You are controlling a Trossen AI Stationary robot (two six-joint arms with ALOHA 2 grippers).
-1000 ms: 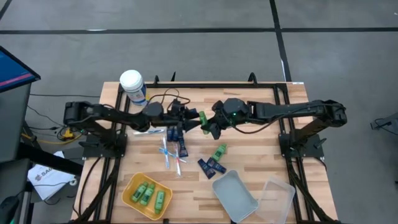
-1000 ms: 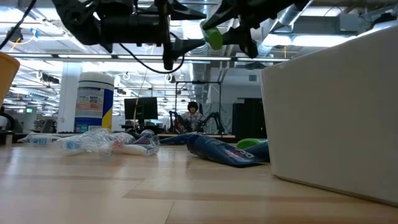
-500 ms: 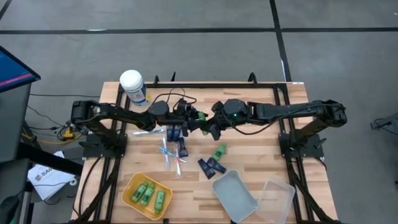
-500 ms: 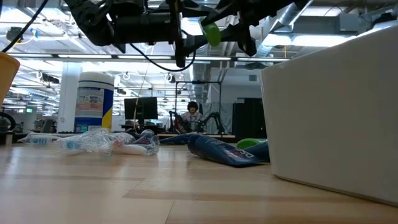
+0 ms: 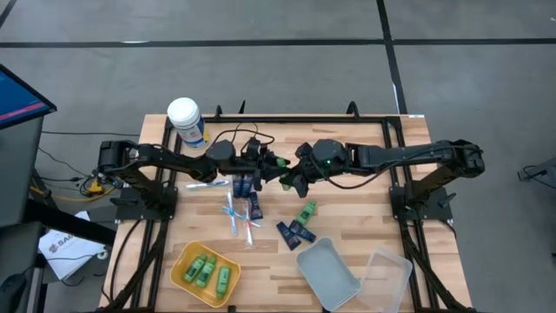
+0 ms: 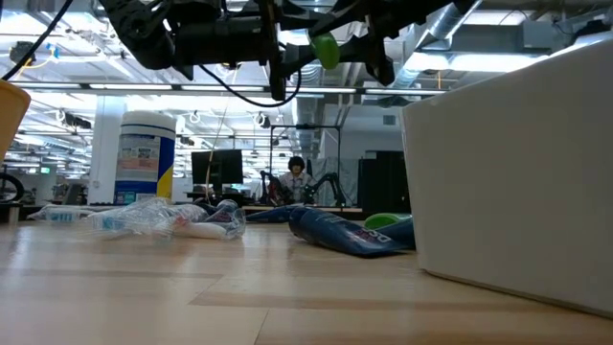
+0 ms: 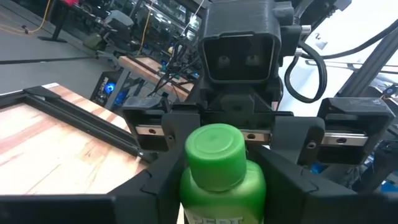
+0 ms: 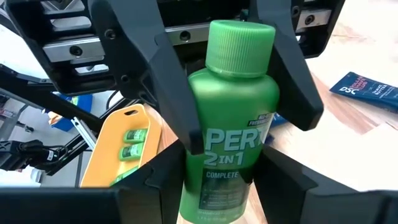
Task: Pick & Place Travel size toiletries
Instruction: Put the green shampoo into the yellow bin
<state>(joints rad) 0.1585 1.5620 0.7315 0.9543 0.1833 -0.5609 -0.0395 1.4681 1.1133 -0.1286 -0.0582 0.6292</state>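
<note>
**A:** What changed since a moment ago?

**B:** Back then the left jaws were wide and a bit away from the bottle (image 5: 281,163). Now they have come in and closed on its cap end. The right jaws held the bottle then, and they hold it the same way now.

**A:** So both sets of jaws grip it?

**B:** Yes. We see the bottle up in the air over the middle of the table (image 5: 365,200), between the two arms. The right jaws pinch its body and the left jaws pinch it near the cap.

**A:** What do we learn from each view?

**B:** From above, the bottle is only a tiny green spot. There we also see a yellow tray (image 5: 184,261) with green bottles in it, a loose green bottle (image 5: 306,211), navy tubes (image 5: 295,231) and thin sticks (image 5: 234,214) lying on the table.

**A:** And the low view?

**B:** It shows the bottle (image 6: 326,48) high above the wood, touching nothing below. Far back a person (image 6: 296,172) sits.

**A:** And the wrist views?

**B:** The left one shows the round cap (image 7: 216,149) facing us. The right one shows the label on the bottle (image 8: 233,124), plus the tray (image 8: 109,146) behind.
</note>
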